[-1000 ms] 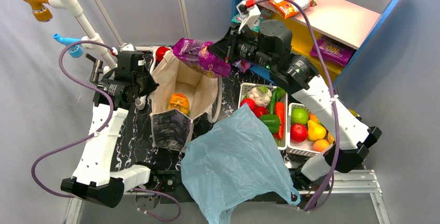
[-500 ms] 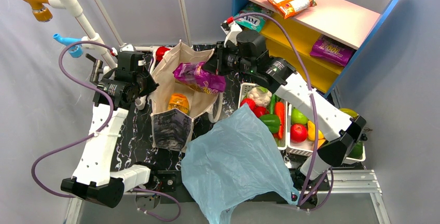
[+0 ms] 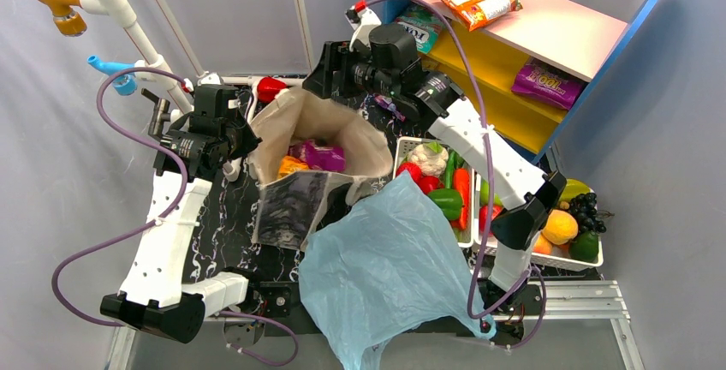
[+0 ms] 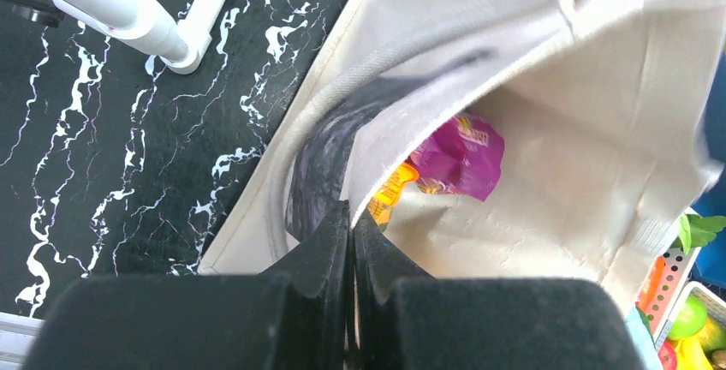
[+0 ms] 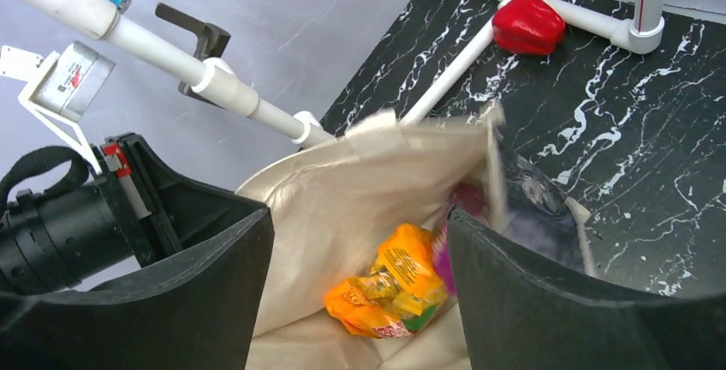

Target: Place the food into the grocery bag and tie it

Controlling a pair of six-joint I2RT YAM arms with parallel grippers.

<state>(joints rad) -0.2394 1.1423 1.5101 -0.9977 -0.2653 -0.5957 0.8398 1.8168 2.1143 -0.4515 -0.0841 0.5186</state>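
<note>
The grocery bag point(image 3: 385, 271), thin light-blue plastic, lies crumpled at the table's near edge with neither gripper on it. The food sits in two white baskets: cauliflower point(image 3: 431, 158), a green pepper point(image 3: 445, 200), an orange fruit point(image 3: 560, 226) and dark grapes point(image 3: 586, 210). A red pepper point(image 3: 270, 89) point(image 5: 528, 23) lies alone at the back. My left gripper point(image 3: 235, 143) point(image 4: 351, 211) is shut on the rim of a beige canvas tote point(image 3: 330, 122) point(image 4: 548, 182). My right gripper point(image 3: 330, 70) point(image 5: 360, 216) hangs open and empty over the tote's mouth.
Inside the tote lie a purple packet point(image 3: 321, 156) point(image 4: 458, 154) and an orange packet point(image 3: 291, 166) point(image 5: 398, 289). A blue-and-pink shelf point(image 3: 548, 27) with snack packets stands at the back right. White pipe framing point(image 3: 137, 32) point(image 5: 248, 100) rises at the back left.
My right gripper carried the purple packet left over the tote, opened, and the packet dropped inside. The right arm swung left, uncovering the far-right fruit basket. The left arm stayed put.
</note>
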